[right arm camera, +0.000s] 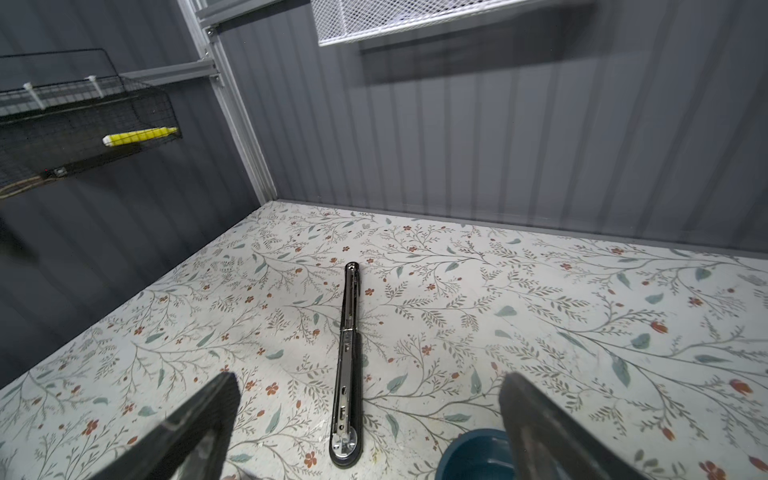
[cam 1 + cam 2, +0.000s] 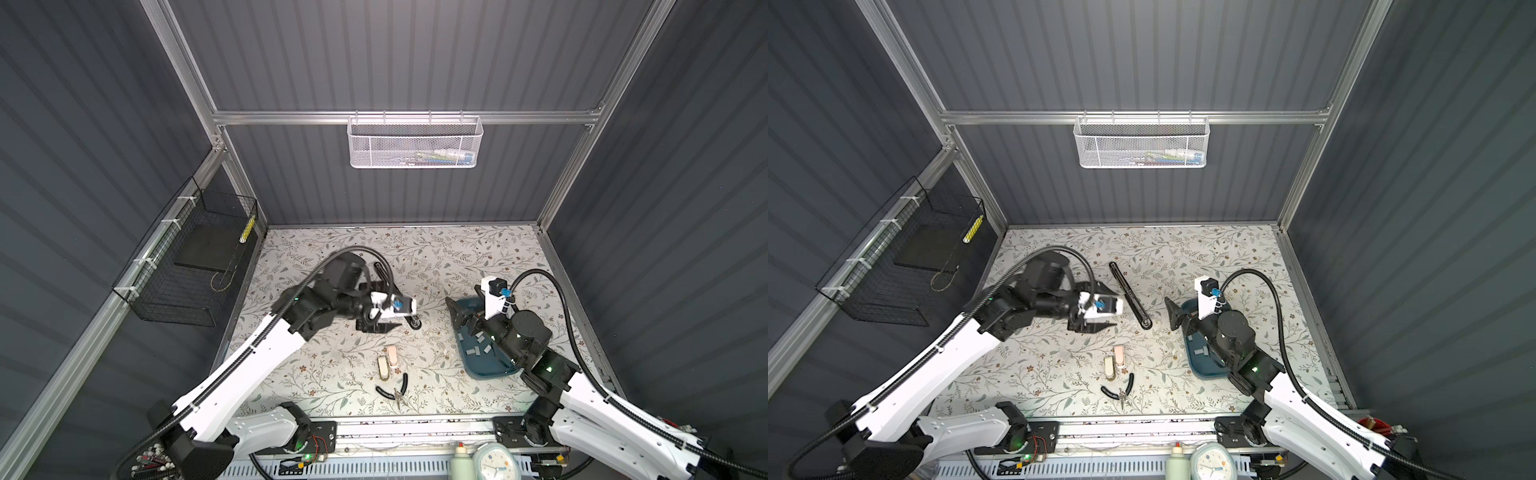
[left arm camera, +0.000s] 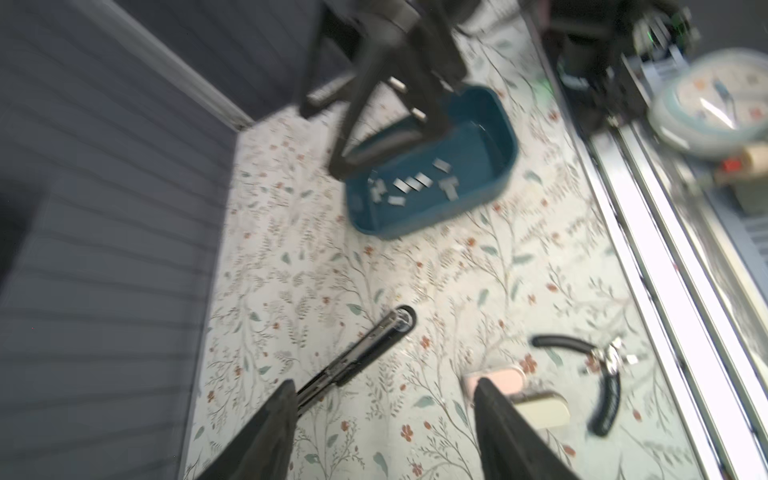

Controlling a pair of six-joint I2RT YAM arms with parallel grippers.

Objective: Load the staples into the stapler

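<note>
The stapler (image 1: 348, 353) lies opened flat. The left gripper (image 3: 384, 386) hovers beside it, jaws apart and empty. The right gripper (image 1: 370, 380), spread wide, hangs over the tray (image 3: 473, 153) of staples (image 3: 415, 183).

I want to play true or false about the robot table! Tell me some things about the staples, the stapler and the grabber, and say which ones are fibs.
1. The staples lie in the blue tray. True.
2. The stapler is folded shut. False: it lies opened out flat on the table.
3. The right gripper holds a staple. False: its jaws are wide open with nothing between them.
4. The pliers lie on the table. True.
</note>
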